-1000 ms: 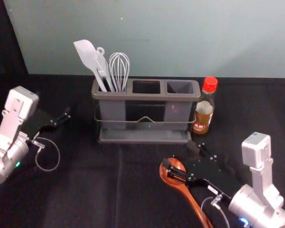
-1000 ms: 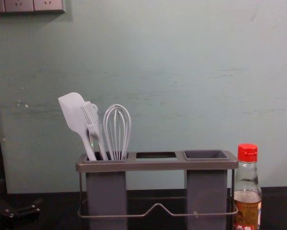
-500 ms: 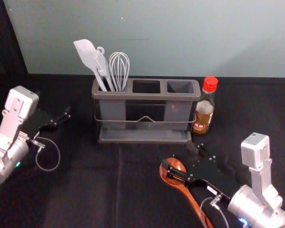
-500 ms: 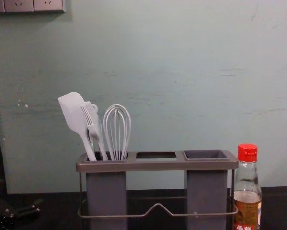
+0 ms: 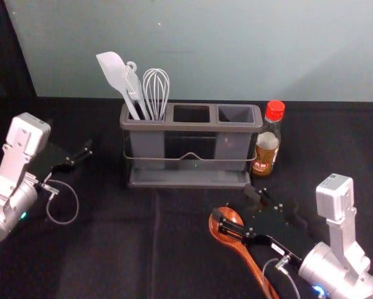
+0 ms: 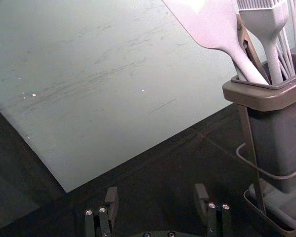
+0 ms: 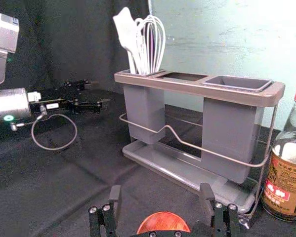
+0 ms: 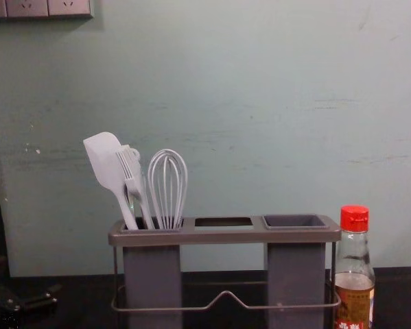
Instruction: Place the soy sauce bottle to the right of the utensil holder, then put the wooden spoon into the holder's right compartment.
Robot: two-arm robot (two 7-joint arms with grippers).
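Observation:
In the head view my right gripper (image 5: 236,204) is open over the bowl end of the wooden spoon (image 5: 253,268), which lies on the black cloth. The right wrist view has the spoon's bowl (image 7: 162,223) low between the spread fingers of the right gripper (image 7: 160,195). Upright against the right end of the utensil holder (image 5: 189,184) stands the soy sauce bottle (image 5: 266,148), red cap on top. The holder's right compartment (image 5: 236,114) is empty. My left gripper (image 5: 80,156) idles left of the holder; the left wrist view shows this left gripper (image 6: 156,197) open.
A white spatula (image 5: 113,71), a fork-like utensil and a whisk (image 5: 156,90) rise from the holder's left compartment. Behind the holder is a pale green wall (image 5: 192,50). Bare black cloth (image 5: 111,249) lies between the two arms.

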